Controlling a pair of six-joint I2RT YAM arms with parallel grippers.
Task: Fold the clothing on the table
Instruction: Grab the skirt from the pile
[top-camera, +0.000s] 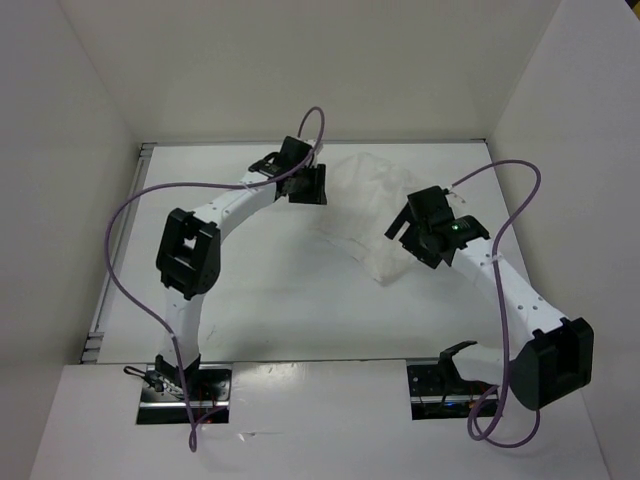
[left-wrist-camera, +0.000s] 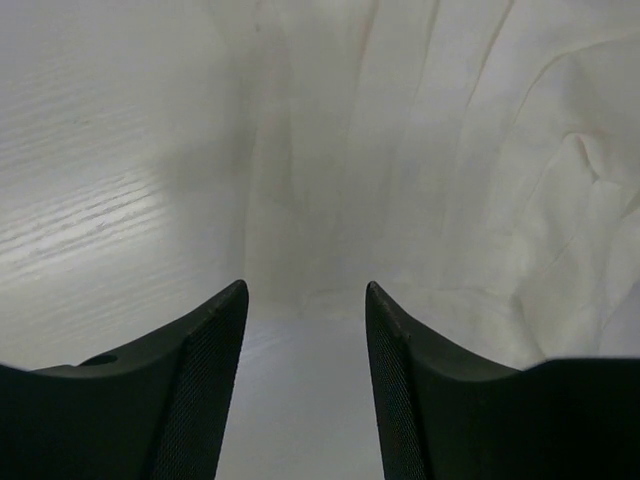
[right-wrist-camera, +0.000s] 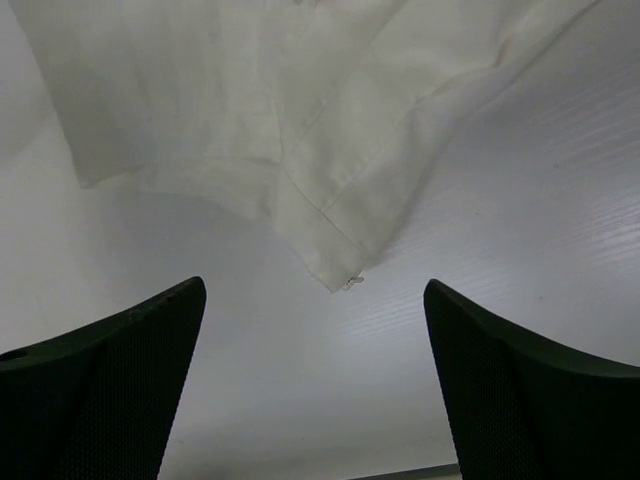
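The clothing lies crumpled on the table, a thin white garment between my two grippers. My left gripper sits at its left edge. In the left wrist view that gripper is open, the wrinkled fabric begins right at its fingertips, and only bare surface shows between the jaws. My right gripper is at the garment's right side. In the right wrist view it stands wide open just short of a hemmed corner of the cloth, holding nothing.
White walls enclose the table on the left, back and right. A metal edge strip runs along the left side. Purple cables loop off both arms. The arm bases stand at the near edge.
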